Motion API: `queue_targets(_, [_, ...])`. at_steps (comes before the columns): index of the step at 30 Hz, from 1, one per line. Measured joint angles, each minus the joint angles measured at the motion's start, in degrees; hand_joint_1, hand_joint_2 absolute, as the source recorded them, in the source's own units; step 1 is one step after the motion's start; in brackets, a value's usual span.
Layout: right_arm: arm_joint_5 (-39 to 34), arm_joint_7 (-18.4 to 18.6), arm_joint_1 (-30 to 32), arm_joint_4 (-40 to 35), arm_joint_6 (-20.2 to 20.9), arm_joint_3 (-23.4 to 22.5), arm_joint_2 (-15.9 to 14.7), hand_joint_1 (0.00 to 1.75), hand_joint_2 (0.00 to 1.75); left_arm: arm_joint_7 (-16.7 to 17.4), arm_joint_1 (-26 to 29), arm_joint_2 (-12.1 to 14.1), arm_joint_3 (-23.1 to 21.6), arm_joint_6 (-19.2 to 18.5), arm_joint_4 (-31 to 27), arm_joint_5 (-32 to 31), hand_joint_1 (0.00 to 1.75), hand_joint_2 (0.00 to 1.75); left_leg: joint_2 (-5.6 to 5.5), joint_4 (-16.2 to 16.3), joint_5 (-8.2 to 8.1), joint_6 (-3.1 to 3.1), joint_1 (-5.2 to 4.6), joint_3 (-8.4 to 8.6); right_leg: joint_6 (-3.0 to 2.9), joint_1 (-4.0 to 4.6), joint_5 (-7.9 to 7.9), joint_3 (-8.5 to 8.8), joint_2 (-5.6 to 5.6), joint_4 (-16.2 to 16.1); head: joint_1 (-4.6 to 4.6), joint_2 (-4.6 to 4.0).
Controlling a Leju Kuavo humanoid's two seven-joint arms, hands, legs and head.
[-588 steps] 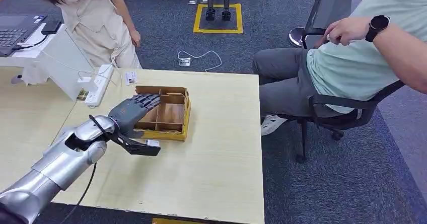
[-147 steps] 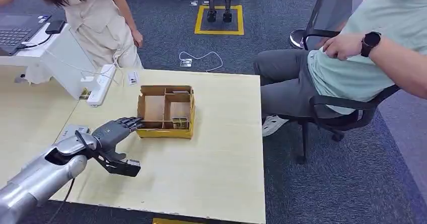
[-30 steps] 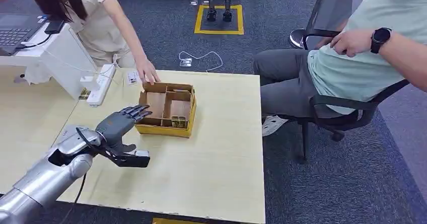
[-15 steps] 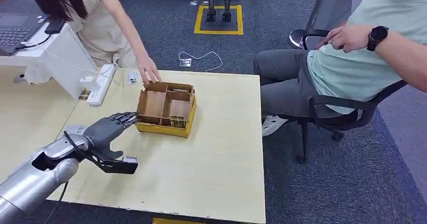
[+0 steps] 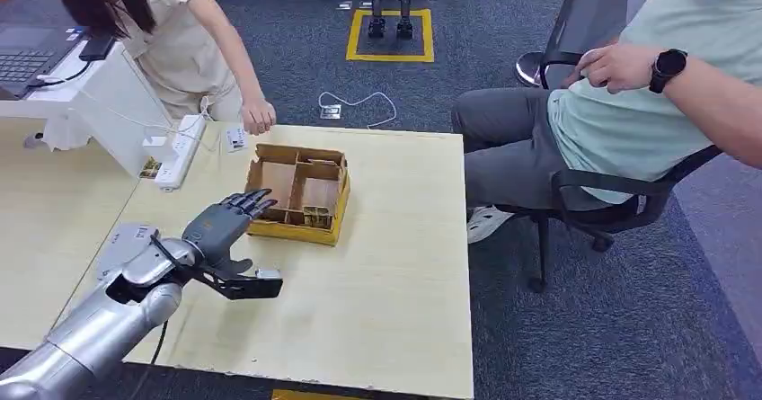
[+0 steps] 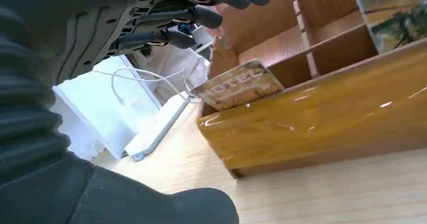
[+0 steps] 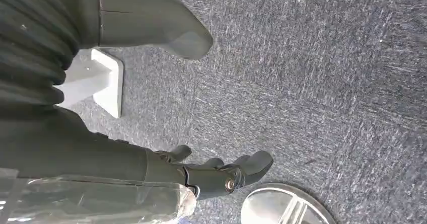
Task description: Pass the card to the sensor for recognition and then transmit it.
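A brown cardboard box (image 5: 270,181) with yellow outer walls and several compartments stands on the light wooden table (image 5: 377,292). Patterned cards (image 5: 315,214) stand in its near right compartment. In the left wrist view one card (image 6: 236,85) leans over the box's yellow wall (image 6: 322,118) and another card (image 6: 398,12) stands farther along. My left hand (image 5: 220,229) hovers just short of the box's near left corner, fingers (image 6: 201,17) spread toward it and thumb stuck out, holding nothing. A grey flat sensor pad (image 5: 124,240) lies on the table beside my left forearm. My right hand (image 7: 126,158) hangs over carpet, empty.
A person stands at the far left with a hand (image 5: 259,117) just off the table's far edge. A white power strip (image 5: 180,148) and a small label (image 5: 234,137) lie there. Another person sits on an office chair (image 5: 611,202) to the right. A laptop (image 5: 27,54) sits far left.
My left hand has moved forward and right, closer to the box. The standing person's hand has left the box's far edge and drawn back.
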Motion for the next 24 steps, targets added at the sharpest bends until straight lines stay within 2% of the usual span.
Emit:
queue_targets(9, [0.04,0.17,-0.01,0.00,0.00,-0.46,0.04,0.00,1.75,0.13,0.30,-4.29,0.02,3.25,0.76,-1.35,0.00,1.75,0.00,0.01,0.00,0.00,-0.02,-0.03,0.01,-0.01,0.01,0.01,-0.01,0.00,0.02,0.00])
queue_targets(16, [0.22,0.28,-0.01,0.00,-0.04,-0.70,0.11,0.00,1.75,2.21,0.66,-7.14,0.85,6.90,1.90,-4.72,0.00,1.75,-0.04,0.01,0.00,0.00,-0.01,-0.03,0.02,-0.01,0.01,0.01,-0.03,0.00,0.00,0.00])
queue_targets(24, [0.22,0.35,0.00,0.00,-0.07,-0.72,0.13,0.00,1.75,3.32,0.68,-9.40,2.56,8.39,3.41,-5.99,0.00,1.75,-0.02,0.01,0.00,0.01,-0.01,-0.03,0.02,-0.01,0.01,0.01,-0.02,0.00,0.02,0.00])
